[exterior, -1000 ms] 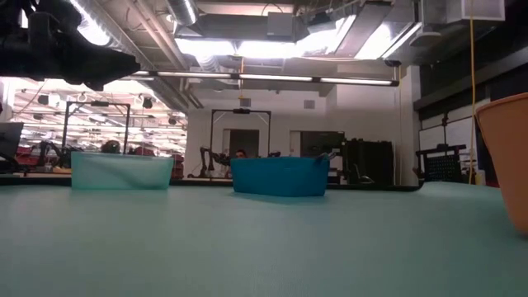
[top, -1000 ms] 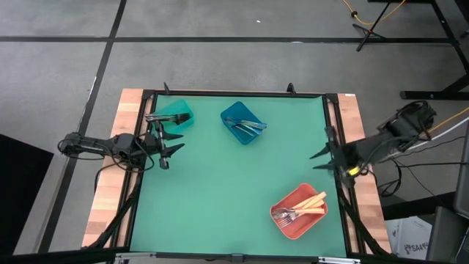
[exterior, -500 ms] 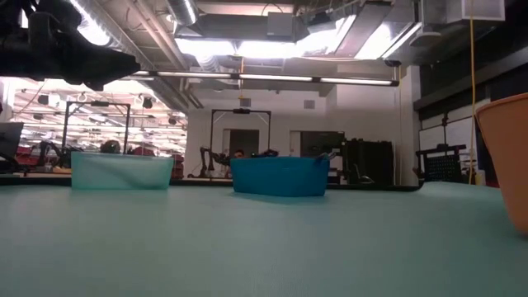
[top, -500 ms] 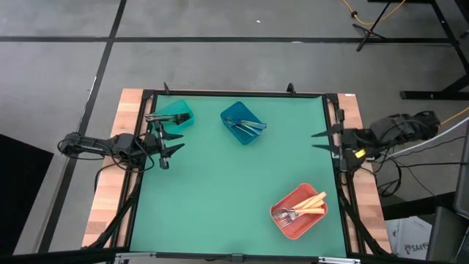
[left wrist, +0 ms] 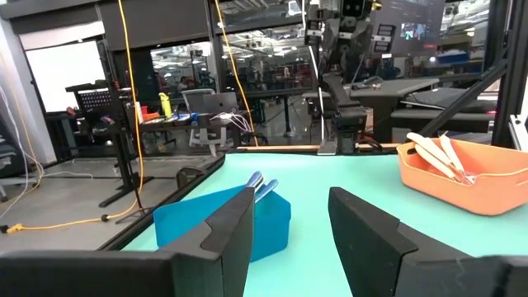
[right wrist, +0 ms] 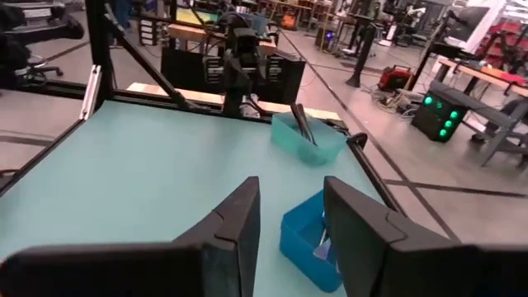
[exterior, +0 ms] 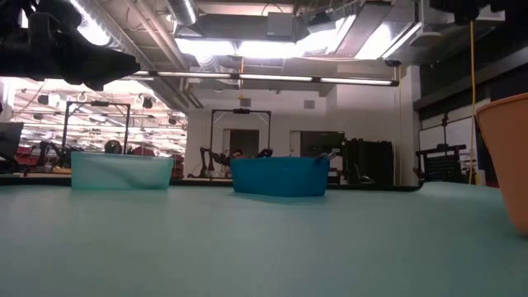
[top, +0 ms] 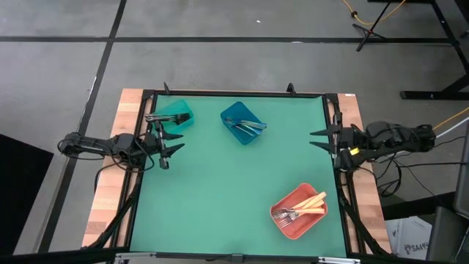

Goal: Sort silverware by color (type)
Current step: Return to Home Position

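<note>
The silverware lies sorted in three bins. Black forks stand in the teal bin. Bluish and silver forks lie in the blue bin. Gold-handled and silver forks lie in the coral-red bin. My left gripper hangs open at the table's left edge, level, just on the near side of the teal bin. My right gripper stands open at the right edge, pointing across the table. Nothing is between either pair of fingers.
The green mat is framed by black rails, with wood strips outside them at left and right. The low view shows the teal bin, the blue bin and the coral-red bin's wall. A lab room lies beyond.
My right arm has folded back over the table's right edge and sunk lower. Its gripper has swung toward the far edge and tipped up from slanting downward to about level, still open with nothing in it. The bins and forks have not moved.
</note>
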Controlling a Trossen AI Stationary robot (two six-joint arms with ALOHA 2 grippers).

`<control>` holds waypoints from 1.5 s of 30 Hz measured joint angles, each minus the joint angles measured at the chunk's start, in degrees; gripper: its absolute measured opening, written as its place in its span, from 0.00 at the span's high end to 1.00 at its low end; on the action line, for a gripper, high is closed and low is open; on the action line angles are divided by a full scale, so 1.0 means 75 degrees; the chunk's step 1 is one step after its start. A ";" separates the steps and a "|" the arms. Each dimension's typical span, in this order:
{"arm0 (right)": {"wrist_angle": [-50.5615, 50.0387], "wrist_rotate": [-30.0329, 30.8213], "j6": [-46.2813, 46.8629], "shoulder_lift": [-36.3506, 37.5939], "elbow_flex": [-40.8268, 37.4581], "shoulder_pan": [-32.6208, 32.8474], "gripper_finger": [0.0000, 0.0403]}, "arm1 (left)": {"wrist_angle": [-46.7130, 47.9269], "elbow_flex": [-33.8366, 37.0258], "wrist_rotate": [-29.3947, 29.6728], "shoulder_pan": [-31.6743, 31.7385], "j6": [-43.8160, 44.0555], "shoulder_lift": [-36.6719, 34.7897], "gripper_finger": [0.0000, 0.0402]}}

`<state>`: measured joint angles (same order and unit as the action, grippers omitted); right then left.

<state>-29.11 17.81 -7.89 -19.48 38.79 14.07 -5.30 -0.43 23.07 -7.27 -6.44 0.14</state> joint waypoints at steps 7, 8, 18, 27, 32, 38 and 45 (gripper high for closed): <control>0.0982 -0.0070 0.0017 0.0733 -0.0907 -0.0036 0.70 | 0.0000 0.0000 0.0000 0.0003 0.0000 0.0000 0.62; 0.1222 -0.0068 -0.0011 0.0854 -0.1052 -0.0036 0.70 | 0.0000 0.0000 0.0003 0.0000 0.0000 0.0000 0.62; 0.2276 -0.0039 -0.0185 0.1772 -0.2445 -0.0036 0.70 | 0.0005 0.0000 0.0002 0.0001 -0.0003 0.0000 0.62; 0.3769 -0.0059 -0.0185 0.1888 -0.3614 -0.0033 0.70 | 0.0017 0.0000 0.0003 0.0000 -0.0003 0.0000 0.62; 0.4952 -0.0062 -0.0170 0.1888 -0.4461 -0.0033 0.70 | 0.0017 0.0000 0.0003 0.0003 -0.0003 0.0000 0.62; 0.5676 -0.0063 -0.0155 0.1888 -0.5081 -0.0134 0.70 | 0.0017 0.0000 0.0003 0.0003 -0.0003 0.0000 0.62; 0.5639 -0.0668 -0.0122 0.1885 -0.5115 -0.1241 0.70 | 0.0017 0.0000 0.0003 0.0003 -0.0002 0.0000 0.62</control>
<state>13.18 12.80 -8.81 -5.34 0.43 4.76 -5.17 -0.43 23.09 -7.25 -6.45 0.14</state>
